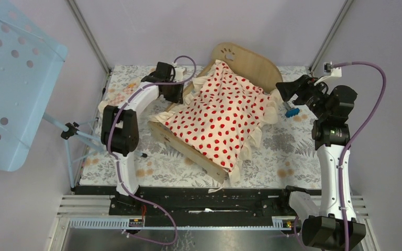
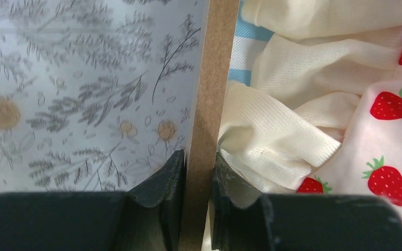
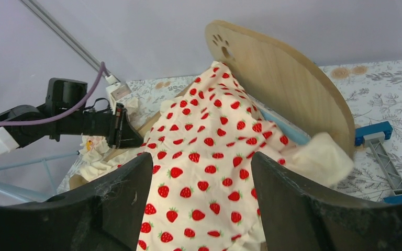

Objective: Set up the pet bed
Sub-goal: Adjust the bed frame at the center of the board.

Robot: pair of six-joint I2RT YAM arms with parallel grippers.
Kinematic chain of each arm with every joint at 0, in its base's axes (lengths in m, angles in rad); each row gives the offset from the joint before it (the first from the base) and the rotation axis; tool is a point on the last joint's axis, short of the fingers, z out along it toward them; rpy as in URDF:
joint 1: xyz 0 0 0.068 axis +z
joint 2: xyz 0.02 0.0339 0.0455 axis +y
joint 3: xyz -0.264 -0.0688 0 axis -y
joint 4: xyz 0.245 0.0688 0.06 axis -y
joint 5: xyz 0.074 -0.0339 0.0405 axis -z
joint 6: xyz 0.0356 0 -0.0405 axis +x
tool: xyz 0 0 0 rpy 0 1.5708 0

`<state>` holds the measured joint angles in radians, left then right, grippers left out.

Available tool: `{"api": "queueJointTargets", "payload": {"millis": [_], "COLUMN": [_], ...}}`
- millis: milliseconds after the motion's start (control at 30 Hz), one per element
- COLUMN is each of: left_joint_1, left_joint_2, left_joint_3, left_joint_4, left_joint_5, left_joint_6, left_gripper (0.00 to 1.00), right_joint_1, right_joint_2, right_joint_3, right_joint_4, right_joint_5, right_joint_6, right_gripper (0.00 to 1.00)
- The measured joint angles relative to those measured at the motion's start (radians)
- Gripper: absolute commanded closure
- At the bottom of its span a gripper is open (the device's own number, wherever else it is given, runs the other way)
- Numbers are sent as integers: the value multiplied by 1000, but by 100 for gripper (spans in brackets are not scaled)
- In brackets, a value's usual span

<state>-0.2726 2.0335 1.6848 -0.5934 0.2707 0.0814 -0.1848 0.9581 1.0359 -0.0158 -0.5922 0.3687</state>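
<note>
The pet bed [image 1: 247, 61] sits at an angle mid-table, a light-wood frame whose rounded headboard [image 3: 277, 73] has paw-print cutouts. A cream ruffled blanket with red strawberries [image 1: 221, 112] covers it. A sliver of blue-and-white striped mattress [image 2: 243, 52] shows beside the blanket [image 2: 387, 110]. My left gripper [image 2: 198, 172] is shut on the bed's thin wooden side rail [image 2: 212, 94], at the bed's left side [image 1: 175, 93]. My right gripper [image 3: 200, 162] is open, hovering over the blanket [image 3: 209, 141] by the bed's right side [image 1: 285, 90], with nothing between its fingers.
A blue plastic piece [image 1: 292, 112] lies on the floral tablecloth right of the bed, also in the right wrist view [image 3: 374, 130]. A small cream ruffled item [image 1: 103, 107] lies at the table's left edge. A blue perforated panel [image 1: 10, 89] on a stand leans at far left.
</note>
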Motion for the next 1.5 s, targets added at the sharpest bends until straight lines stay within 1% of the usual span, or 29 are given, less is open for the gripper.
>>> {"api": "queueJointTargets", "payload": {"millis": [133,267,467,667,767,867,967,1033,1167,1267,1333,1367,1400,1433,1467,1500], "left_joint_1": [58,98,106,101,100,97,55,6,-150,-274,-335,-357,-376,-386,-392,-394], "left_joint_2": [-78,-128,-178,-241,-318,-430,-563,-616,-648,-650,-650,-650,-650,-650,-650,-651], "left_joint_3": [-126,-193,-270,-356,-464,-610,-753,-795,-816,-816,-816,-817,-820,-823,-824,-827], "left_joint_4": [63,86,140,172,227,297,321,296,260,231,225,225,226,228,229,244], "left_joint_5": [31,2,-57,-97,-126,-161,-257,-335,-491,-571,-599,-607,-618,-626,-635,-640], "left_joint_6": [-105,-185,-308,-448,-550,-695,-862,-966,-1184,-1329,-1395,-1422,-1446,-1457,-1464,-1499], "left_gripper": [100,100,100,100,100,100,100,100,100,99,95,90,82,47,37,33], "right_joint_1": [2,6,14,15,15,15,16,16,21,23,26,28,32,36,39,41], "right_joint_2": [0,0,-1,9,28,37,37,35,29,29,28,28,28,28,28,28], "right_joint_3": [-14,-26,-52,-50,-34,-29,-29,-31,-45,-52,-55,-55,-55,-55,-55,-55], "right_joint_4": [-1,0,-18,-89,-148,-188,-213,-223,-239,-259,-272,-280,-297,-311,-325,-341], "right_joint_5": [9,34,104,169,211,239,261,271,299,328,346,350,361,370,376,388], "right_joint_6": [8,23,54,108,135,158,173,185,192,193,196,197,198,197,197,198], "right_gripper": [26,26,28,28,28,28,29,29,29,26,25,25,24,24,24,24]}}
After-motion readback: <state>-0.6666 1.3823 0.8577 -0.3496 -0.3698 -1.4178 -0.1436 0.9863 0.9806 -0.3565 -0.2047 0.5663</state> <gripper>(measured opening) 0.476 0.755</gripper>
